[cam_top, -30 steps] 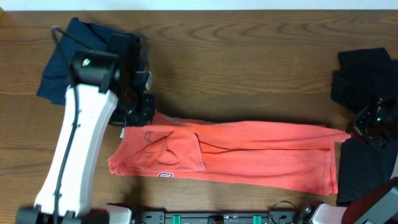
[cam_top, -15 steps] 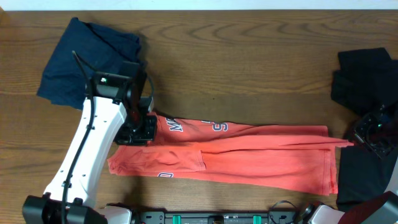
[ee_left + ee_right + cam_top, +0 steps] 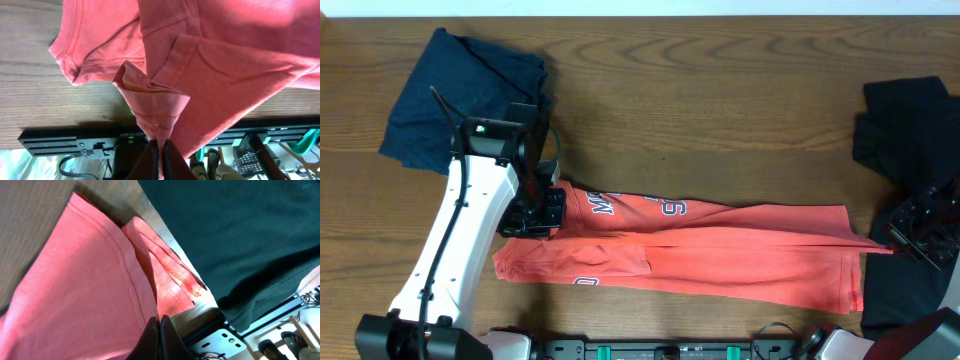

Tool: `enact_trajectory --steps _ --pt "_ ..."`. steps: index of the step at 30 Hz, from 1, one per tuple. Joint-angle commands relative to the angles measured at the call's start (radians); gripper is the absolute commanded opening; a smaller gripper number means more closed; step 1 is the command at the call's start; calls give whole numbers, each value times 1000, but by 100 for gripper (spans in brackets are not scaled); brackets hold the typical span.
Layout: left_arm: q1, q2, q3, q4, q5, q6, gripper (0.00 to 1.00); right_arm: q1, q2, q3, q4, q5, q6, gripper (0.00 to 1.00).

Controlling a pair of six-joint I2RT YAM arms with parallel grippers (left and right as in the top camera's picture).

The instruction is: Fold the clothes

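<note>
From overhead, my left hand [image 3: 533, 213] was pinched shut on the left end of the coral-red T-shirt [image 3: 720, 255], which lay stretched long across the wooden surface [image 3: 720, 100]. My right hand [image 3: 898, 238] gripped the shirt's right corner beside the black garments [image 3: 910, 120], and the navy garment [image 3: 460, 90] lay at the back left. In my left wrist view my fingers [image 3: 172, 162] clamped a bunched ribbed fold of red cloth, and in my right wrist view they closed on the shirt's hemmed edge, just beside black cloth.

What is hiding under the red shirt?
The wooden table shows around most of the red shirt. The shirt is doubled over itself, so its bottom layer and the wood beneath it are covered. Only black cloth peeks out from behind its right corner.
</note>
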Motion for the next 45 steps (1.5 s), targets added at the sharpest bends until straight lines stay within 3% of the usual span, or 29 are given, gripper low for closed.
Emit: enact_trajectory --steps 1,3,6,10,15,19,26,29,34,37,40,45 --pt "6 -2 -28 -10 -24 -9 6 -8 -11 -34 11 53 18 1" --pt "6 -2 -42 -9 -24 -9 6 -8 -11 -56 23 56 27 8" --pt "6 -2 -50 -18 -23 -9 8 -8 -11 -70 33 61 27 41" --pt "6 -2 -50 -42 -23 -9 40 -8 -11 -70 49 63 28 52" --pt "6 -2 -50 -41 -24 -9 45 -7 -11 -70 80 23 42 57" --pt "6 -2 -50 -9 -24 -5 48 -6 -11 -70 119 -80 -6 56" --pt "11 -2 -100 78 -63 -13 48 -3 -11 -71 137 -122 -19 55" --pt "37 -2 -173 120 -107 -74 49 -3 -11 -71 135 -123 -19 55" --pt "111 -2 -245 219 -78 -119 48 -3 -11 -71 136 -137 -19 56" --pt "142 -2 -265 311 11 -109 45 -3 -11 -71 142 -137 -19 56" --pt "127 -2 -279 386 86 -51 44 -3 -11 -71 144 -137 -19 57" --pt "70 0 -324 463 86 -45 45 -3 -11 -71 144 -137 -19 57"
